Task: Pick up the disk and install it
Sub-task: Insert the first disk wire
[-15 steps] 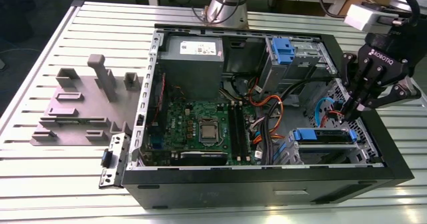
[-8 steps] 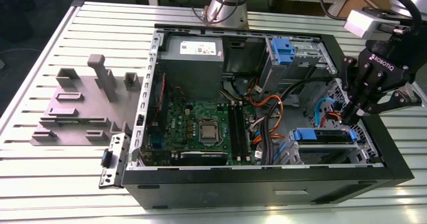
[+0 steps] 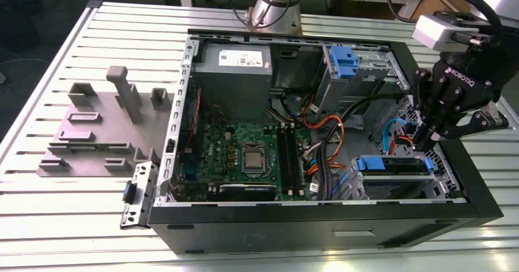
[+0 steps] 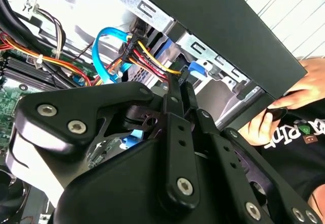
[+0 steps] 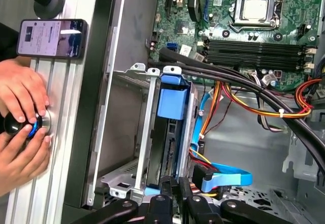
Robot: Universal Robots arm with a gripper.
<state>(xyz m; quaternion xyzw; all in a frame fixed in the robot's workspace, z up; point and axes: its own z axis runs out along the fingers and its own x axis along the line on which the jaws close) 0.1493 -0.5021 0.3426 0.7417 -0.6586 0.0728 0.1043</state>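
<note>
The disk (image 3: 393, 164) sits in the metal drive cage at the front corner of the open computer case, on the exterior view's right, with its blue side rails showing. In the first wrist view its blue rail (image 5: 172, 99) stands between the cage's silver walls. My gripper (image 3: 423, 143) hangs just above the case at the disk's back end, beside the blue and orange cables. In both wrist views the two black fingers (image 4: 180, 89) lie close together with something thin between them, pointing at the cage (image 5: 175, 189). The gripper is nearly shut and holds something thin.
The motherboard (image 3: 243, 153) fills the case floor and a grey power supply box (image 3: 235, 62) sits at the back. A second bay holds a bare blue clip (image 3: 344, 62). A grey fixture plate (image 3: 97, 132) lies beside the case. A person's hands (image 5: 23, 132) and a phone (image 5: 51, 37) rest outside the case wall.
</note>
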